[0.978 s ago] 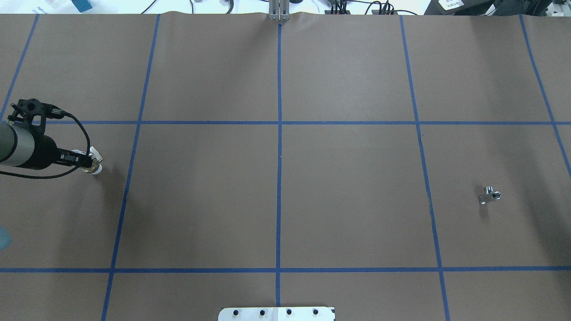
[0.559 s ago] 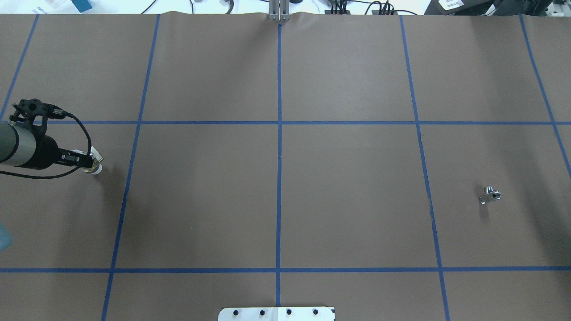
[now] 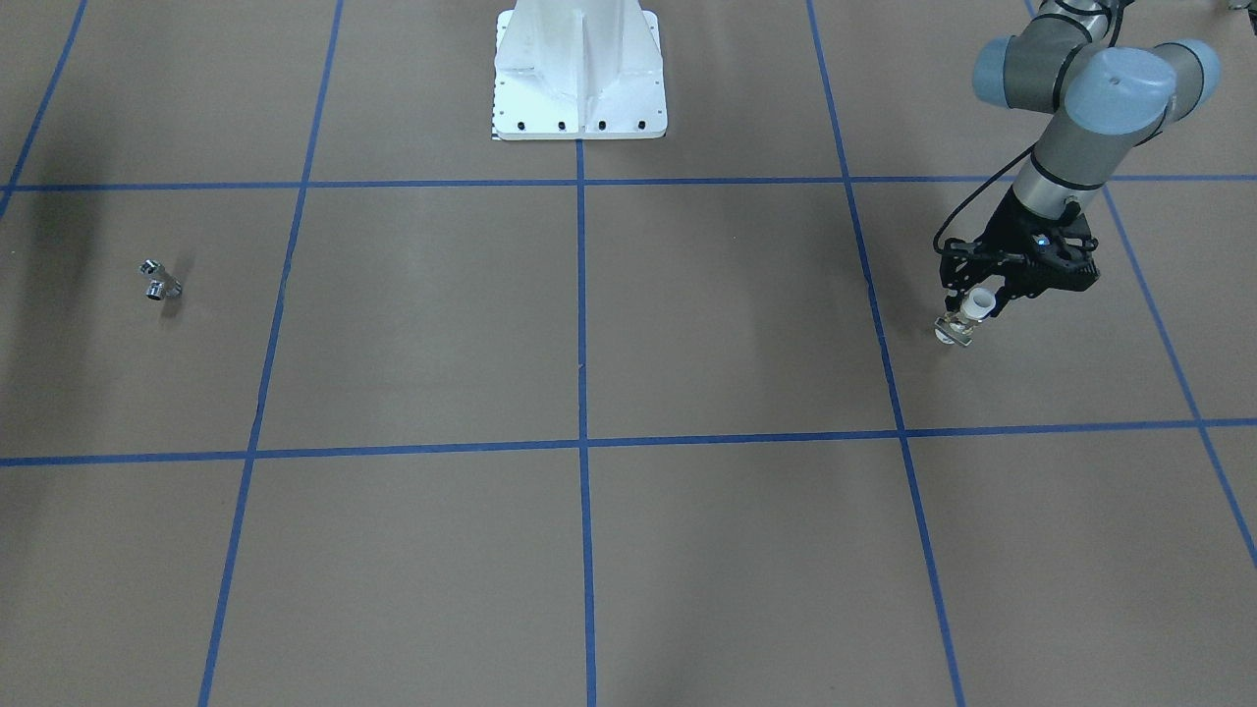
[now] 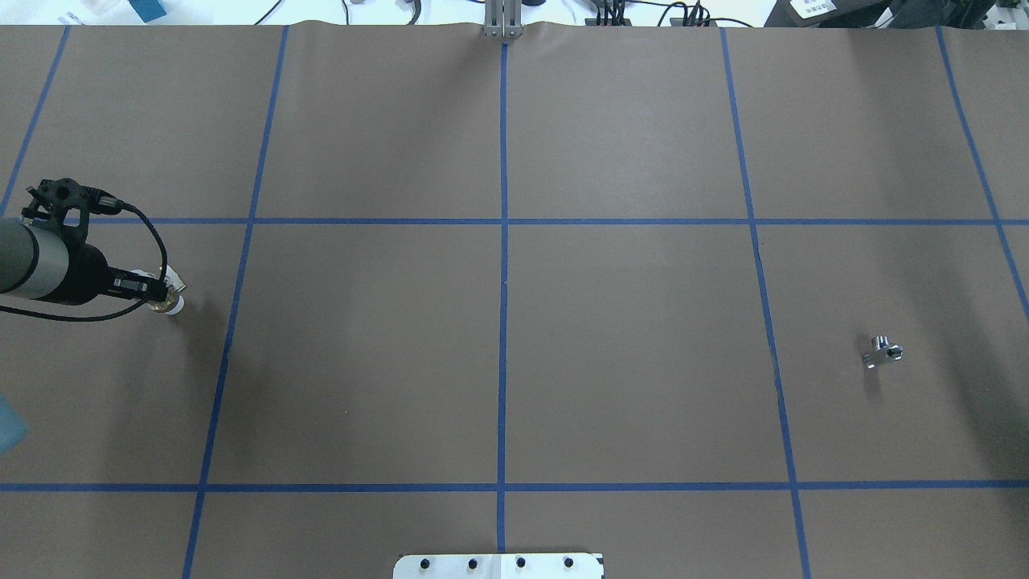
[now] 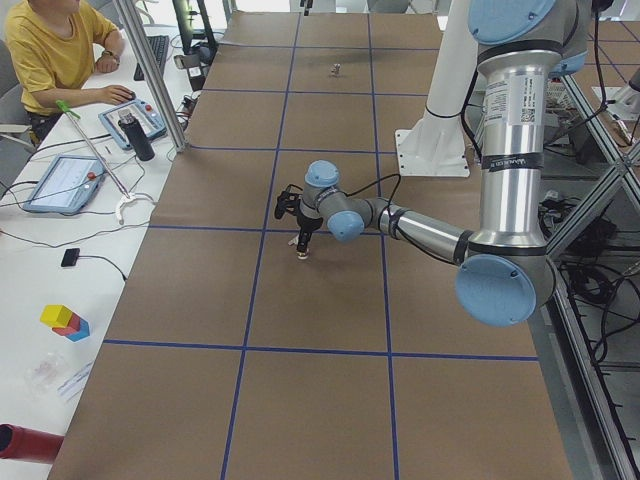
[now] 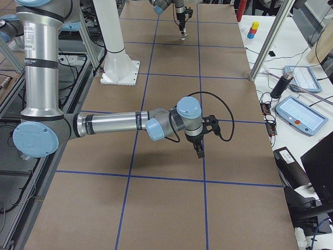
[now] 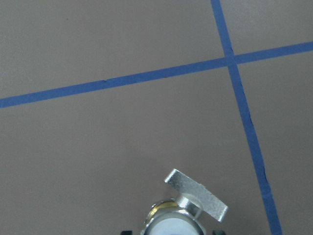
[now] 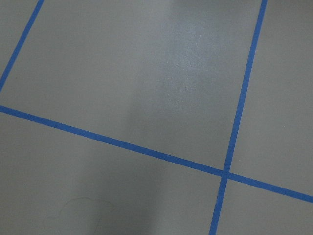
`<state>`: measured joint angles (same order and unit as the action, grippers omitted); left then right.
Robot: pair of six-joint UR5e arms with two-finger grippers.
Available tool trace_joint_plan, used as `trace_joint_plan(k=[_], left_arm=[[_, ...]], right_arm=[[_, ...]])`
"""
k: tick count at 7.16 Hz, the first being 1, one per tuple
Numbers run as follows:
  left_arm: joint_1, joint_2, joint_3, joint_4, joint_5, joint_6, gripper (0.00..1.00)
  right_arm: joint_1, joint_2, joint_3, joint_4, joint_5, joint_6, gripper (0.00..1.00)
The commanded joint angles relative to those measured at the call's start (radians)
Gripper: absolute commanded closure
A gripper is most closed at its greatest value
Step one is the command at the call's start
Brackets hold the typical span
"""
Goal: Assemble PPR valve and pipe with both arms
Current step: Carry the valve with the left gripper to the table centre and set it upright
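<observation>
My left gripper (image 4: 158, 293) is closing on the PPR valve (image 4: 169, 301), a brass body with a white collar and a flat tab, low over the table's left side. They also show in the front view, gripper (image 3: 969, 312) and valve (image 3: 962, 324), and the valve sits at the bottom of the left wrist view (image 7: 188, 213). The chrome pipe (image 4: 883, 351) lies alone on the table's right side, also seen in the front view (image 3: 157, 280). My right gripper (image 6: 199, 151) shows mainly in the exterior right view, pointing down above the table. I cannot tell whether it is open or shut.
The white pedestal base (image 3: 579, 69) stands at the robot's edge of the table. Blue tape lines (image 4: 502, 322) divide the brown table cover into squares. An operator in yellow (image 5: 45, 55) sits beside the table with tablets and small items.
The left arm's wrist has shifted very slightly. The valve stays between its fingers at about the same spot. The pipe has not moved.
</observation>
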<state>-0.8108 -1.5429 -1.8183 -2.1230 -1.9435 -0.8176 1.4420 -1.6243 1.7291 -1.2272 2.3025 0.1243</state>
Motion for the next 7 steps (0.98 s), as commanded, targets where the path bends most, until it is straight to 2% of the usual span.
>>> trace_joint_plan(k=[1,3,5,7], left_arm=[[-0.001,0.001,-0.013,0.0,0.0,0.0,0.99],[-0.002,-0.044,-0.035,0.047,-0.006,-0.008,1.0],[-0.001,-0.223,-0.091,0.339,-0.005,-0.018,1.0],[0.025,-0.412,-0.078,0.507,-0.005,-0.105,1.0]], right_arm=[[0.0,0.0,0.0,0.0,0.0,0.0,0.01],[0.0,0.0,0.0,0.0,0.0,0.0,0.01],[0.0,0.0,0.0,0.0,0.0,0.0,0.01],[0.0,0.001,0.0,0.0,0.0,0.0,0.01]])
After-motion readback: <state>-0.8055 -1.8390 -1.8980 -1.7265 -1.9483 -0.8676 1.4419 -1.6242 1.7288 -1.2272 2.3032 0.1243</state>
